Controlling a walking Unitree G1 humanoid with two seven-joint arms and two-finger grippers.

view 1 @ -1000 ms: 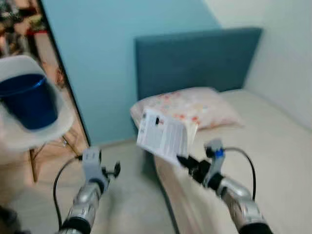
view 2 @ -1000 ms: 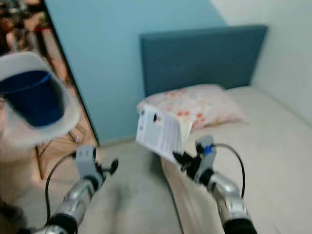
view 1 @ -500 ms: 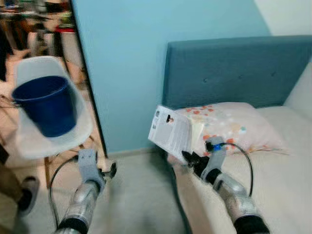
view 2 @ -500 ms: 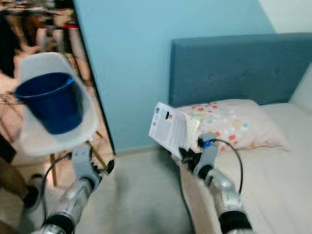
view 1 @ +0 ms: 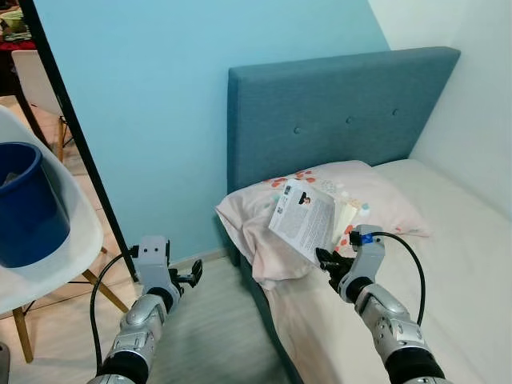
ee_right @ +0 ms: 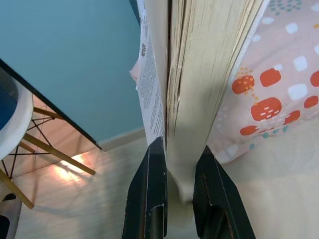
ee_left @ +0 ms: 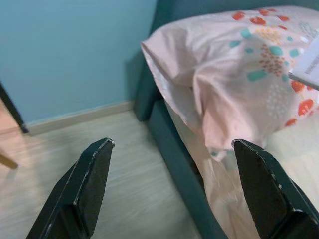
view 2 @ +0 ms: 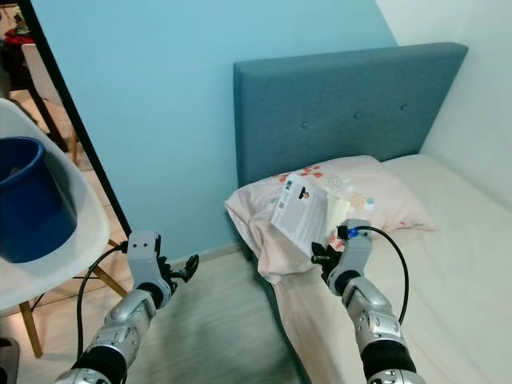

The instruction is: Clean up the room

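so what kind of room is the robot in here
Most likely a bedroom: a bed with a teal upholstered headboard and a patterned pillow fills the right side. The right gripper holds a book beside it.

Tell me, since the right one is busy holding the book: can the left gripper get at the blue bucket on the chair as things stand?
Probably yes. The left gripper is open and empty, and the blue bucket sits on the white chair up on its left, with nothing visible between. It may need a step closer.
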